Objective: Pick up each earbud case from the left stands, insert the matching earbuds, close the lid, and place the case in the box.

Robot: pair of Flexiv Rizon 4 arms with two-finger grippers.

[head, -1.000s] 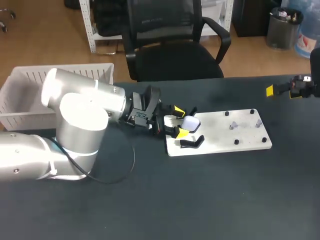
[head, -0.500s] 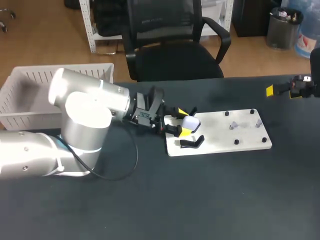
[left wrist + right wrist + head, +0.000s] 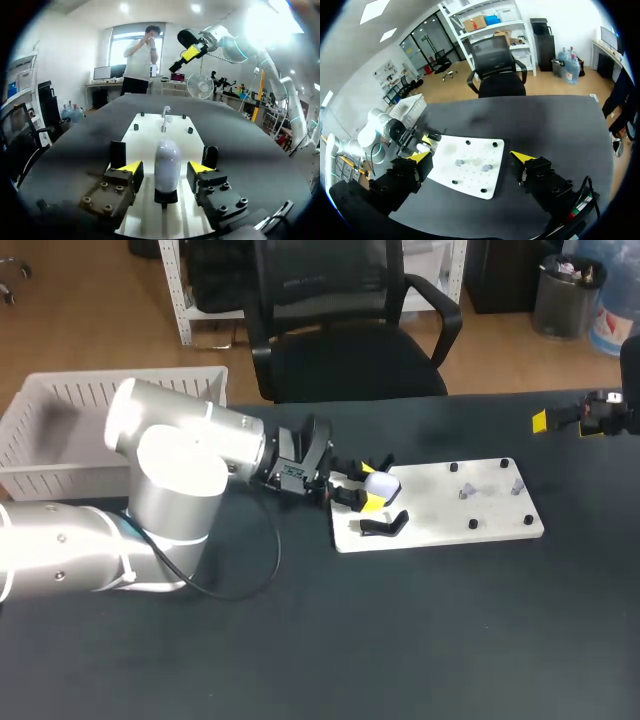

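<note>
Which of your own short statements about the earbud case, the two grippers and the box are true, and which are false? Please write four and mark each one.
1. The white earbud case stands between the fingers of the left gripper. True.
2. The left gripper is shut on the earbud case. False: a narrow gap shows on each side of the case, so the gripper is open.
3. The right gripper is open and holds nothing. True.
4. The earbud case lies in the white box. False: it sits upright on its black stand on the white board.
</note>
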